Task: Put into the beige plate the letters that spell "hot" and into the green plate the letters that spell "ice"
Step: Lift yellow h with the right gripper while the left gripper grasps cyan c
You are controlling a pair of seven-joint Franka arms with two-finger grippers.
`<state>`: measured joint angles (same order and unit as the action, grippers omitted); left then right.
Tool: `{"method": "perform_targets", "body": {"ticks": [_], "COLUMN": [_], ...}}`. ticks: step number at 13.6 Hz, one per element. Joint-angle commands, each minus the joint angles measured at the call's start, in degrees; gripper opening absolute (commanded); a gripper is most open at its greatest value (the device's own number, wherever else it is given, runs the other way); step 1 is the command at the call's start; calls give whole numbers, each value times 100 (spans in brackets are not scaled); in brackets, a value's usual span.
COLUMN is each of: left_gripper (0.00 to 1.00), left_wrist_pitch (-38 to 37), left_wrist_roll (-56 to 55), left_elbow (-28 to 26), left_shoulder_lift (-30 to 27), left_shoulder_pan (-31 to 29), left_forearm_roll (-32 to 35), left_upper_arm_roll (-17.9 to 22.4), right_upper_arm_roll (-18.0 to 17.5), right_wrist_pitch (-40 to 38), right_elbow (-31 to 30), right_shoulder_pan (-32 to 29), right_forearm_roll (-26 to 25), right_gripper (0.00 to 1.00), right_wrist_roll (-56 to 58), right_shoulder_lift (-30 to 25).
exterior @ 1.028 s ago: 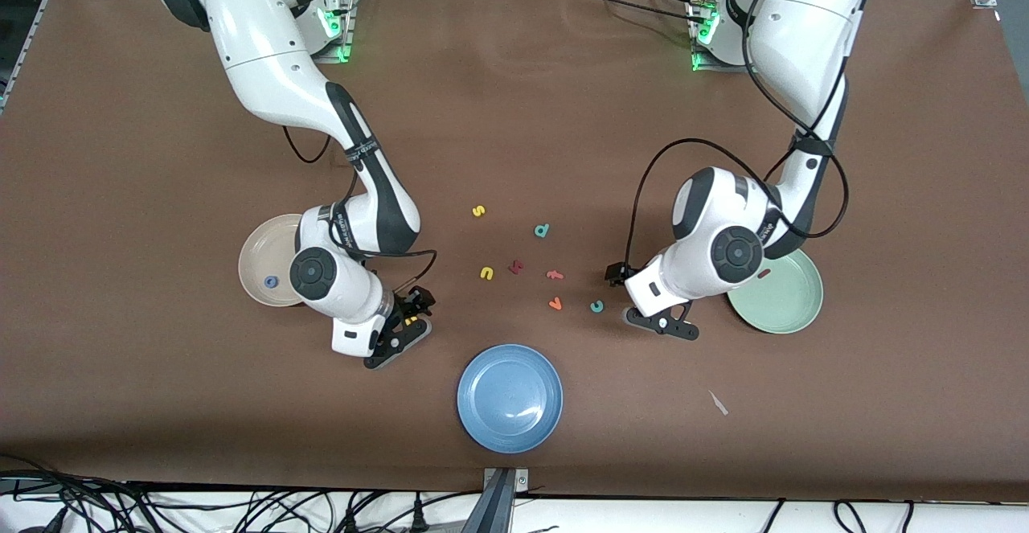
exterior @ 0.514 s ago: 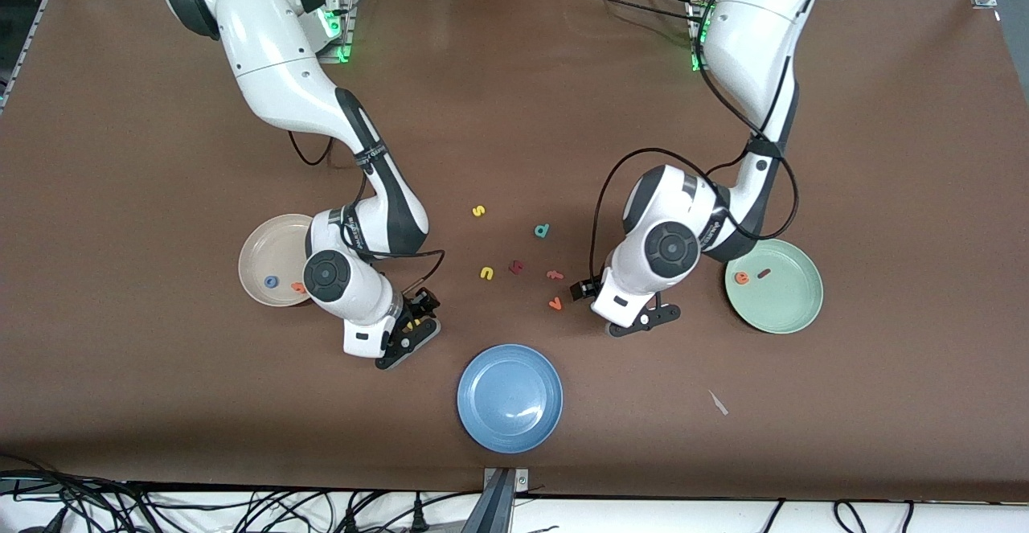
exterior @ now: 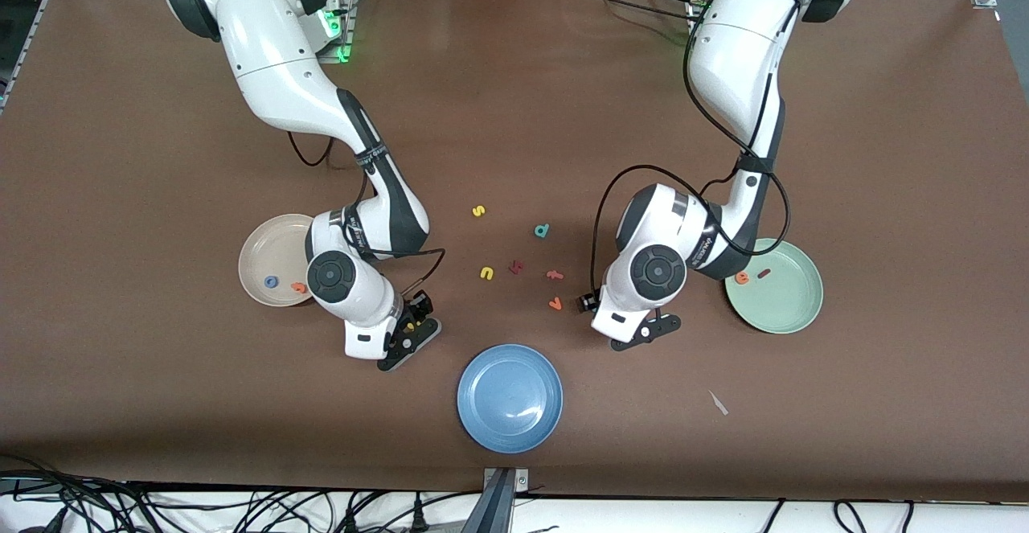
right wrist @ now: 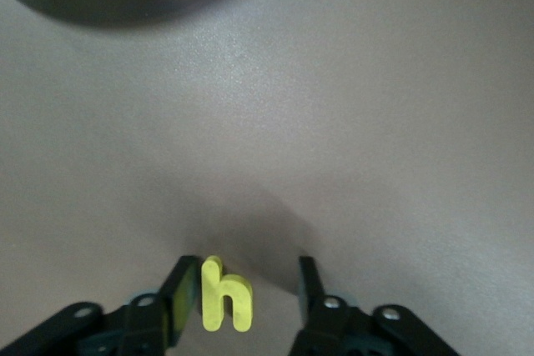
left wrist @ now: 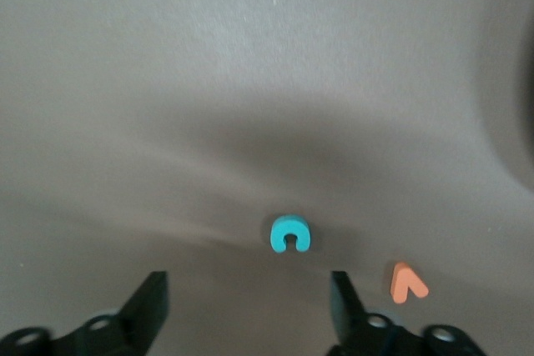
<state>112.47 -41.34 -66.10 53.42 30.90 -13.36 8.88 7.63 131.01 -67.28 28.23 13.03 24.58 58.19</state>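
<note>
Right fingers point(right wrist: 240, 289) half-closed around h point(right wrist: 224, 295); left fingers point(left wrist: 246, 310) wide, c point(left wrist: 289, 233) just ahead.

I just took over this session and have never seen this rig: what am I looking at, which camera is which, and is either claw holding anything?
Two robot arms sort foam letters. The overhead picture faces them; the other two come from cameras on their wrists. The right gripper straddles the yellow h, one finger touching it, the other apart. The left gripper stands open at the teal c. The beige plate holds the blue o and orange t; the green plate holds the orange e and dark red i. A blue plate and spare letters remain.
</note>
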Motion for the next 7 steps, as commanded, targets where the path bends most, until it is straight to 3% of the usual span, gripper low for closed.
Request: {"method": "perform_targets", "body": {"ticks": [1,6,7], "left_gripper": [73,72,66], "left_wrist_pitch": [125,566,566], "left_wrist_roll": [21,-5,3], "left_elbow": [405,397,379], "left_shoulder_lift": [282,520,529], "left_shoulder_pan": [-58,48,74], "left_forearm_roll": [-167,-176,-176], "left_upper_arm_roll": [-9,-18,-18], "right_upper_arm_roll": [-42,-42,-42], "right_wrist_pitch": [-137,-198,-207], "right_elbow": [207,207,207], "right_shoulder_pan": [-19,-10,-1], "right_forearm_roll": [-82,-82,-73], "right_gripper": [43,26,25], "right_wrist_roll": [38,-15,-32], "right_shoulder_lift": [149,149,149]}}
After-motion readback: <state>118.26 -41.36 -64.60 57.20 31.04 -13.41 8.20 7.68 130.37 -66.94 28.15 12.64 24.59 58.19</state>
